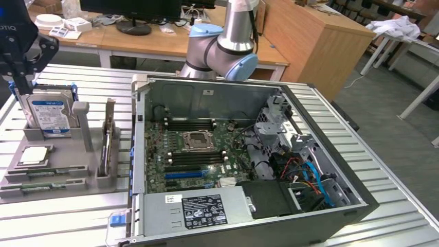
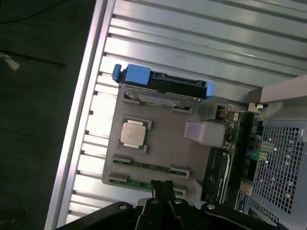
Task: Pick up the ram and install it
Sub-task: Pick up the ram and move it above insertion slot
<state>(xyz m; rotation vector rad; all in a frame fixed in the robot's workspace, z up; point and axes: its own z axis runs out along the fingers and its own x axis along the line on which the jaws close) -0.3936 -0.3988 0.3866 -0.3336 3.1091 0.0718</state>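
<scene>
So the pick-up step looks barely begun: at the exterior view's left the gripper [image 1: 22, 85] hangs closed and empty above the gray holder [image 1: 69, 150], where the ram [image 1: 47, 172] sits untouched in its slot. Grabbing it should take opened jaws lined up along the stick; the motherboard [image 1: 164, 154] waits well apart, rightward.

Open air lies above the ram sticks [image 1: 48, 171], which stand on their long sides at the near edge of a grey holder [image 1: 69, 152]. Behind them a hard drive [image 1: 48, 110] stands upright. Toward the exterior view's right, an upright expansion card [image 1: 108, 139] and the computer case [image 1: 205, 92] wall hem them in. Inside the case the motherboard [image 1: 199, 154] is open from above, and cables [image 1: 309, 175] crowd its right side.
</scene>
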